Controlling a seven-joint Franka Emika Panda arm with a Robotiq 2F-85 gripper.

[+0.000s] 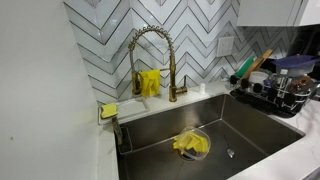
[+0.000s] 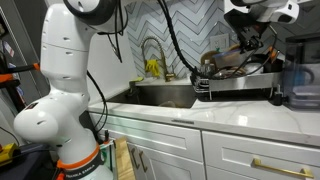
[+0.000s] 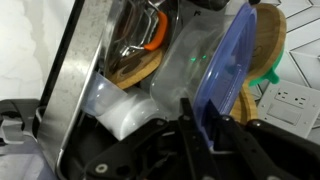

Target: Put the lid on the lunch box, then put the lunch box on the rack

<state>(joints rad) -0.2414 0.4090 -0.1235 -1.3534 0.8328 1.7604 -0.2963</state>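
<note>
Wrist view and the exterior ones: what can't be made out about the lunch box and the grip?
- Wrist view: close and blurred; whether the fingers clamp the blue translucent plastic lid is unclear.
- Exterior view: the gripper is a dark shape above the silver metal dish rack; lunch box too small.
- Exterior view: rack cut by the right edge.

Bright, even indoor light fills both exterior views, glare streaks the steel sink point(image 1: 165, 128) walls, and the close wrist view is soft and blurred.

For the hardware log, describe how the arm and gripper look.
The arm is white, with rounded, bulbous segments, dark joint seams and an orange band near its base. Black cables loop off its upper part. The gripper is black, with angular fingers.
</note>
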